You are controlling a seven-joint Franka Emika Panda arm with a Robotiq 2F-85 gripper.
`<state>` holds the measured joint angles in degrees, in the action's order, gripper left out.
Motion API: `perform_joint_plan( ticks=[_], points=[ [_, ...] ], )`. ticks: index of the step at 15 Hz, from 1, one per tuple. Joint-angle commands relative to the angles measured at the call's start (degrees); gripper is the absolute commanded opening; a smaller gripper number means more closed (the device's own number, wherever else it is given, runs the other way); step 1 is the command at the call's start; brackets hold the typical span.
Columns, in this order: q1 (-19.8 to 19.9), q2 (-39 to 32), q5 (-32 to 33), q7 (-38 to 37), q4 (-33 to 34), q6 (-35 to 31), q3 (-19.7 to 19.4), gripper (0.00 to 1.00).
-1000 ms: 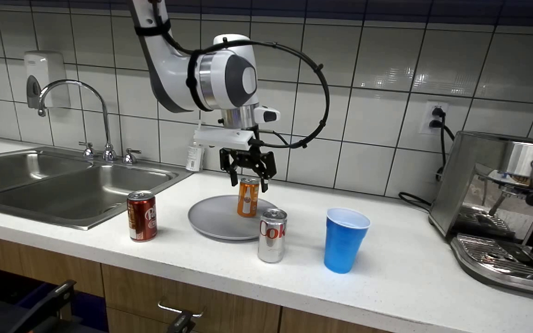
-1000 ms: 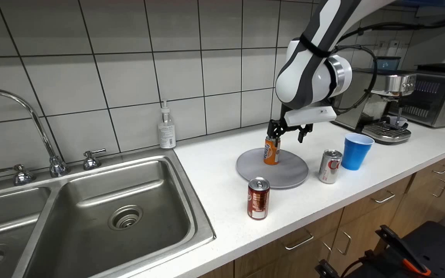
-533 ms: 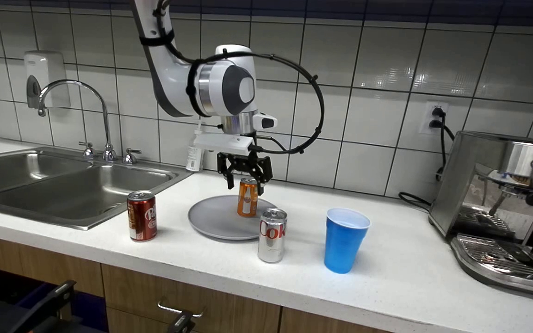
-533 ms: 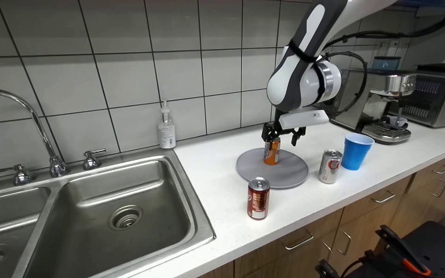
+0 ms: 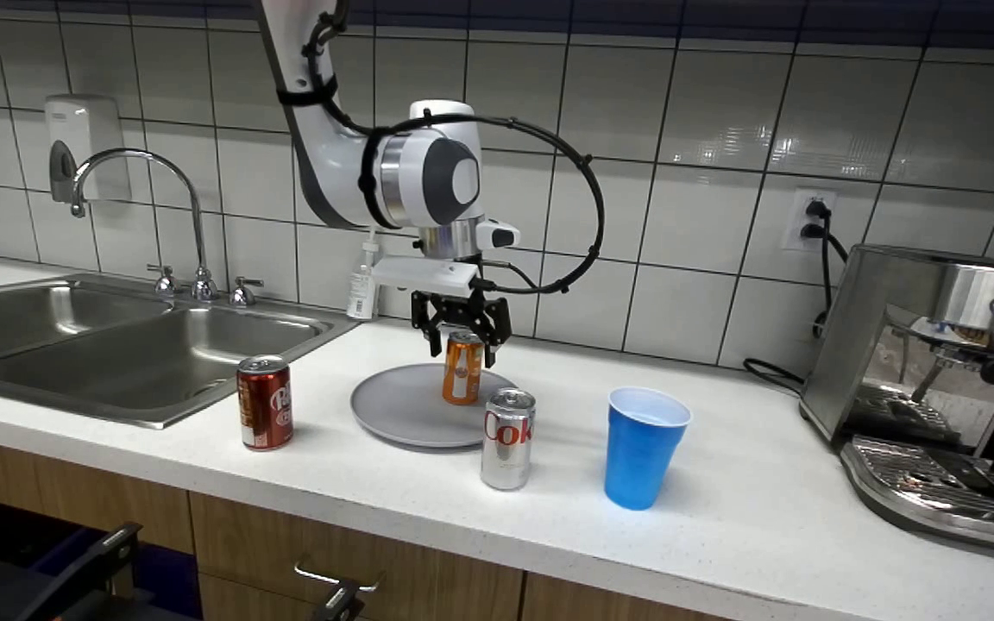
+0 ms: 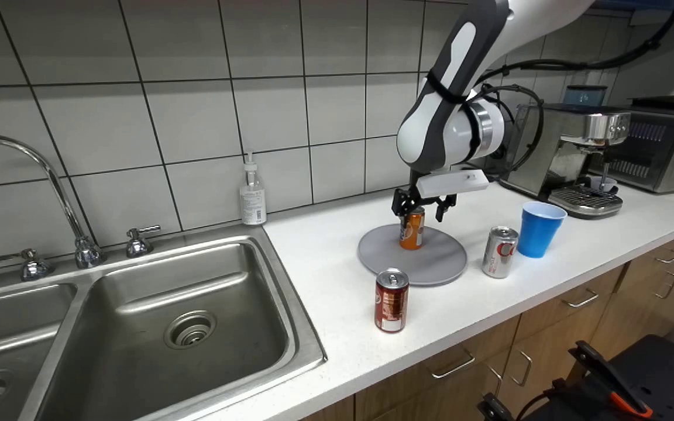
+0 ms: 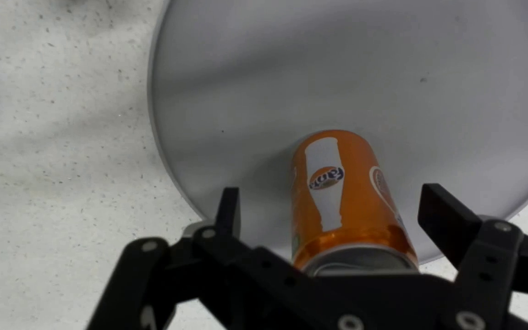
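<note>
Standing upright, orange can (image 7: 351,192), long axis vertical; spread pincer (image 5: 462,353) astride.

My arm (image 5: 333,164) is glossy white with dark grey panels (image 6: 489,35). Two black straps (image 5: 307,93) wrap it, and a silver ring (image 5: 391,181) shines beside a dark, round cap (image 5: 440,183) that bears a pale oval (image 5: 465,181). A black cable (image 5: 600,207), dotted with small ties (image 5: 584,159), makes a wide loop. A silver collar (image 5: 449,240) and a plain white bar (image 5: 425,273) sit over my claw (image 7: 330,199), which is matte black, with round silvery screws (image 7: 470,320) and blocky, square-edged fingers (image 7: 449,224).
</note>
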<state>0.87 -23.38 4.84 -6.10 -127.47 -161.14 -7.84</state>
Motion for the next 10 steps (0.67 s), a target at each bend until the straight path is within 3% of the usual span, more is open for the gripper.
perform_joint_plan(
  ticks=[1,10],
  points=[
    [1.3,-2.0,-1.1,1.9,3.4,2.3,1.2,1.00],
    [3.0,-4.3,-4.6,3.1,6.8,3.4,3.5,1.00]
  ],
)
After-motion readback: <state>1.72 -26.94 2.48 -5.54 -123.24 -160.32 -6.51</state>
